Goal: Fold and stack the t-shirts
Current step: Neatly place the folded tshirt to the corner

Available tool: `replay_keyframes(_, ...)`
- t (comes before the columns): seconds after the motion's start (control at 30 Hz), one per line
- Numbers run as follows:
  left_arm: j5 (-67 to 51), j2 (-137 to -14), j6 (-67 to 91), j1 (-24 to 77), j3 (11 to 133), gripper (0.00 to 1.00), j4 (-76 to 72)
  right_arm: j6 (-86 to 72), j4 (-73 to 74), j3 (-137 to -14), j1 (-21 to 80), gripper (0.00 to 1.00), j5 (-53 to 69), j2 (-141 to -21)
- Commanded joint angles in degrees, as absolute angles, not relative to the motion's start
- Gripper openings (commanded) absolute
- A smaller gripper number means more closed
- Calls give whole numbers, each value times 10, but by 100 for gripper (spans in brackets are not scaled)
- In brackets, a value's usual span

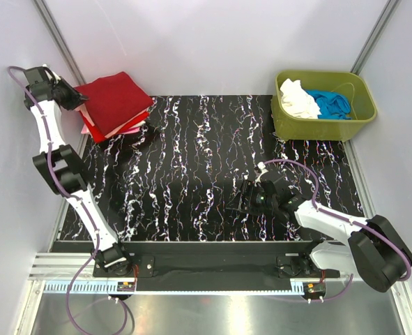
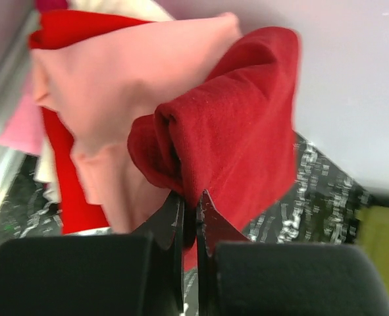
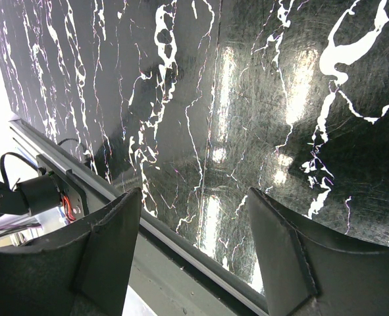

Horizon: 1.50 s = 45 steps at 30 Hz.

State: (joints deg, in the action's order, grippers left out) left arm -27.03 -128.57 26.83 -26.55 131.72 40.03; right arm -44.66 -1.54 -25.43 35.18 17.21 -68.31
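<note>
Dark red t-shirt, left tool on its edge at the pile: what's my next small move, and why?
Probably open the left tool and let go. The dark red t-shirt already lies folded on top of the salmon-pink t-shirt, and the tool is shut only on its bunched edge.

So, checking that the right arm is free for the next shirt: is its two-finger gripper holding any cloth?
No, the right gripper stands open, and only the black marbled tabletop shows between its fingers.
</note>
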Motion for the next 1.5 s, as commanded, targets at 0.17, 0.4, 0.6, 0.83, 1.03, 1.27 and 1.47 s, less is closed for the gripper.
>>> replay_keyframes(0.17,-152,-1325,209,-267,1387,3,432,-445,-36,-258,348,73,177,-682)
replay_keyframes(0.4,-48,-1362,192,-263,1425,30,468,-444,-33,-261,347,74,178,-689)
replay_keyframes(0.6,-5,-1339,198,-255,1416,61,504,-444,-33,-262,347,74,177,-688)
replay_keyframes(0.83,42,-1227,224,-237,1306,99,501,-443,-31,-261,347,74,177,-685)
replay_keyframes(1.03,54,-1096,241,-225,1167,99,456,-447,-25,-258,347,74,171,-672)
replay_keyframes(1.27,68,-936,250,-197,1072,99,454,-443,17,-261,347,74,156,-629)
replay_keyframes(1.47,4,-740,240,-124,890,99,408,-390,155,-405,347,91,70,-534)
